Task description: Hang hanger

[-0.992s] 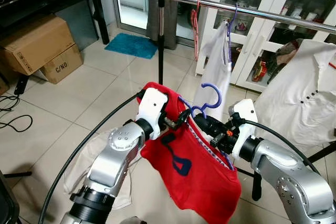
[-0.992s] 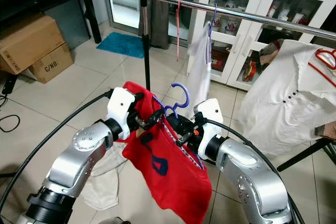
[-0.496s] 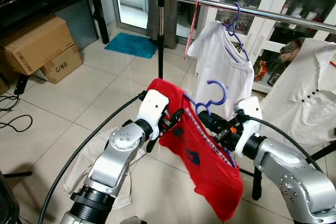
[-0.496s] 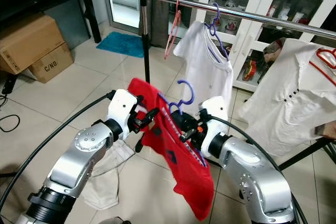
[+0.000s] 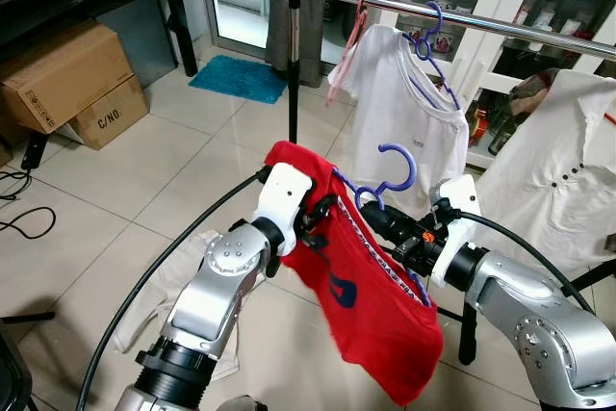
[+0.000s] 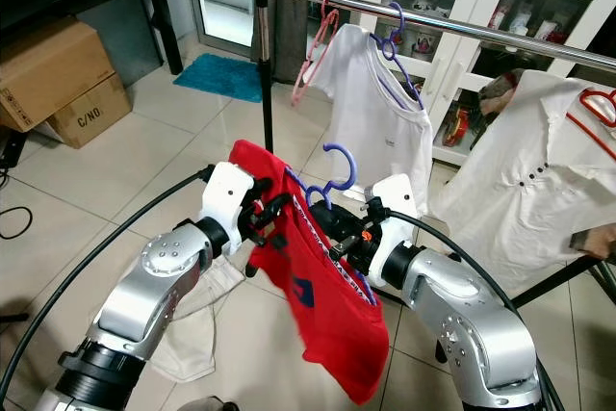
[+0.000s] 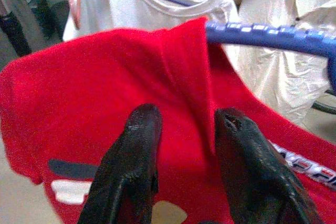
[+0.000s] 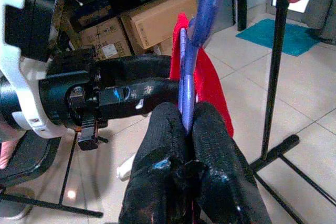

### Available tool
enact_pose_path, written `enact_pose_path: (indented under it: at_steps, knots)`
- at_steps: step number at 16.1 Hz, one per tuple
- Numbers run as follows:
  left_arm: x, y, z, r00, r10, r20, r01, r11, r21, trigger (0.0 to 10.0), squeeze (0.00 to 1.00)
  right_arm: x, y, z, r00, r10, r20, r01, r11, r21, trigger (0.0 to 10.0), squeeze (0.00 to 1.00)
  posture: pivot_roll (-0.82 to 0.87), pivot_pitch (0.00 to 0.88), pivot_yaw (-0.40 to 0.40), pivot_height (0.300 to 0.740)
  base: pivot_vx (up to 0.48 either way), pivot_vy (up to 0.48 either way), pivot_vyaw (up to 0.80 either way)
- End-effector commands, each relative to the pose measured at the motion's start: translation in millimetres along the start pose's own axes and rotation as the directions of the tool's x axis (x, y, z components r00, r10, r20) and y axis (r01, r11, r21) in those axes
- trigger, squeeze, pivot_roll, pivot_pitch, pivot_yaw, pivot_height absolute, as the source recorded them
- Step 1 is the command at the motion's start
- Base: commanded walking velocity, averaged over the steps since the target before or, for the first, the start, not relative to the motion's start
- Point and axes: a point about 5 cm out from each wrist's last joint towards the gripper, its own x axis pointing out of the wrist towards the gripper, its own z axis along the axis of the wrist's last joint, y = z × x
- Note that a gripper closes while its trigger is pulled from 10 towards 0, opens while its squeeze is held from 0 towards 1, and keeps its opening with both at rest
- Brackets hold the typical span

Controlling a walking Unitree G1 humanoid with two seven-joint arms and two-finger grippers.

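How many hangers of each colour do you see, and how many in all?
Purple hangers: 2, one under the red shirt clamped in the right gripper with its hook up, one on the rail holding a white T-shirt with its hook over the bar.
Pink hangers: 1, bare on the rail.
Red hangers: 1, in the white buttoned shirt.
Total: 4

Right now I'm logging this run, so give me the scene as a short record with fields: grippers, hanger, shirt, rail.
right gripper: shut on the purple hanger, pinching its bar
left gripper: open, fingers at the red shirt
purple hanger: hook up, below the rail, not yet hung
red shirt: draped on the purple hanger, hanging between both arms
rail: chrome; carries a white shirt on another purple hanger and a pink hanger
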Motion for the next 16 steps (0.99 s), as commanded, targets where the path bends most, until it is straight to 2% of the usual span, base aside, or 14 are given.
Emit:
enact_pose_path:
  at_steps: [1, 2, 3, 5, 6, 7, 13, 16]
  knots:
    - [2.8, -0.8, 1.8, 1.0, -0.011, 0.009, 0.011, 1.0, 0.006, 0.0, 0.0, 0.4, -0.7, 8.3, 1.0, 0.013, 0.022, -0.013, 1.0, -0.007, 0.0, 0.0, 0.01, 0.061, -0.019, 0.74, 0.0, 0.0, 0.0]
    - [4.8, -0.3, 2.0, 1.0, -0.011, 0.009, 0.011, 1.0, 0.009, 0.0, 0.0, 0.4, -1.2, 8.9, 1.0, 0.014, 0.024, -0.014, 1.0, -0.008, 0.0, 0.0, 0.01, 0.061, -0.019, 0.74, 0.0, 0.0, 0.0]
    - [6.5, 0.9, 2.6, 1.0, -0.011, 0.01, 0.01, 1.0, 0.013, 2.3, 0.0, 0.5, -1.3, 9.2, 1.0, 0.015, 0.025, -0.014, 1.0, -0.009, 0.0, 0.0, 0.01, 0.059, -0.018, 0.74, 0.0, 0.0, 0.0]
    - [9.9, 3.9, 2.7, 1.0, -0.015, -0.002, 0.015, 0.999, 0.033, 2.4, 0.0, 0.6, -0.1, 9.6, 0.999, 0.021, 0.027, -0.021, 1.0, -0.011, 0.0, 0.0, 0.01, 0.059, -0.016, 0.74, 0.0, 0.0, 0.0]
    - [10.3, 4.8, 2.1, 1.0, -0.014, -0.011, 0.014, 0.999, 0.037, 2.1, 0.0, 0.4, 0.4, 9.7, 0.999, 0.023, 0.028, -0.023, 1.0, -0.011, 0.0, 0.0, 0.01, 0.059, -0.016, 0.74, 0.0, 0.0, 0.0]
    - [10.7, 6.9, 0.8, 1.0, -0.007, -0.023, 0.008, 0.999, 0.043, 0.0, 0.0, 0.6, 0.9, 9.8, 0.999, 0.024, 0.029, -0.024, 1.0, -0.012, 0.0, 0.0, 0.01, 0.053, -0.005, 0.74, 0.0, 0.0, 0.0]
    - [11.3, 11.9, 0.8, 1.0, 0.007, -0.018, -0.007, 0.999, 0.035, 0.0, 0.0, -1.2, 1.1, 8.9, 0.999, 0.016, 0.035, -0.016, 1.0, -0.011, 0.0, 0.0, 0.02, 0.037, 0.009, 0.74, 0.0, 0.0, 0.0]
    - [11.3, 14.6, 5.5, 1.0, 0.006, 0.006, -0.006, 1.0, 0.016, 0.0, 0.0, -2.7, 0.3, 4.7, 1.0, 0.005, -0.007, -0.005, 0.998, -0.059, 0.0, 0.0, 0.01, 0.033, 0.011, 0.74, 0.0, 0.0, 0.0]
